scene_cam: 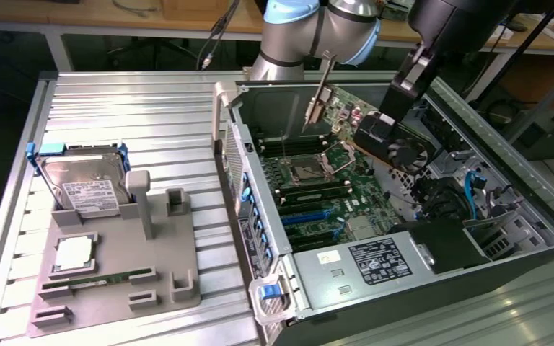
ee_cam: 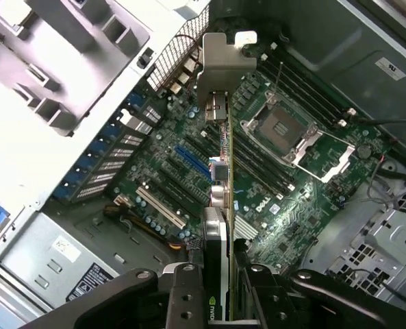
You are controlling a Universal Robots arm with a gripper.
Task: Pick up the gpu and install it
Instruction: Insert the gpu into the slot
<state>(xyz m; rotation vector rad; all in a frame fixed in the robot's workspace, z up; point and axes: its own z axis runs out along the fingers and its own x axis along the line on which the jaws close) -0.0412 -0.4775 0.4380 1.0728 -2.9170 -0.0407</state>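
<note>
Closest to the wrist camera, the gripper (ee_cam: 224,295) pinches the gpu (ee_cam: 222,175) around its middle, with a black finger against each flat face. The card is seen edge-on and runs away from the gripper. Its long silver bracket (ee_cam: 223,65) is at the far end, close to the perforated rear wall of the computer case (ee_cam: 179,51).

In the exterior view the case (scene_cam: 242,155) lies open on the ribbed metal tabletop (scene_cam: 133,108). The robot arm (scene_cam: 306,32) reaches over the case's far end. The gripper (scene_cam: 383,124) holds the gpu (scene_cam: 399,148) tilted inside the open case, above the motherboard (scene_cam: 325,202), black cooler face and fan facing sideways. I cannot tell whether the card's lower edge touches a slot.

On the board, the processor socket (scene_cam: 308,169) stands open near the case's far end. The power supply (scene_cam: 368,263), with its white and black labels, fills the case's near end.

Outside the case, on the exterior view's left, a gray holder (scene_cam: 113,295) rests on the tabletop. It carries a hard drive (scene_cam: 84,184) propped upright, a square processor chip (scene_cam: 73,252) and a narrow green memory stick (scene_cam: 99,280).
</note>
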